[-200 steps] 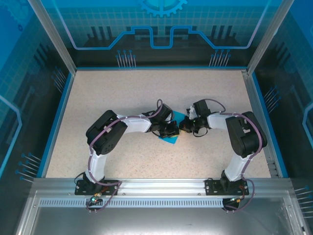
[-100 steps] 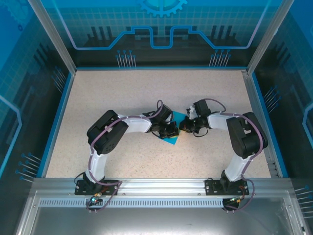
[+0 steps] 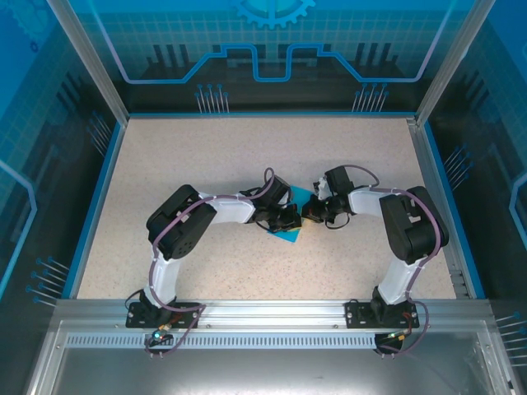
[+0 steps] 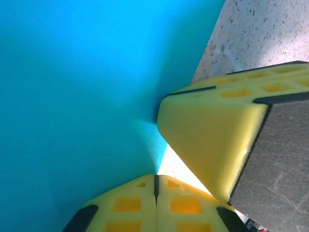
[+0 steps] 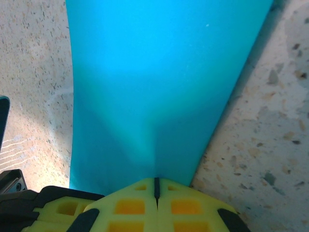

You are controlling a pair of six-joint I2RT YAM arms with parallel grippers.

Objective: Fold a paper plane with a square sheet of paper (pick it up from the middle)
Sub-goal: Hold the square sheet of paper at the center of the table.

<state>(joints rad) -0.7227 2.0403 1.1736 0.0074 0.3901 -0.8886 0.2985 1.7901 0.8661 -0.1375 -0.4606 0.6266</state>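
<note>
Left pincer (image 4: 155, 195) first: its yellow pads are pressed flat together, no gap at all, clamped on the edge of the sheet (image 4: 72, 96). The sheet rises straight off the tips as a broad turquoise wall. Crowding in just right of those tips is a yellow finger (image 4: 212, 140) of the right pincer (image 5: 155, 193), and past it lies a strip of speckled bench (image 4: 260, 34). Over to the right wrist and it's the same story: pads sealed tight and nipping the sheet, which fans out ahead of them with a soft crease running up from the pinch, bench on either side. From above, the two pincers meet nose to nose mid-bench, with the sheet between them, one corner poking out beyond the tips and another on the near side.
</note>
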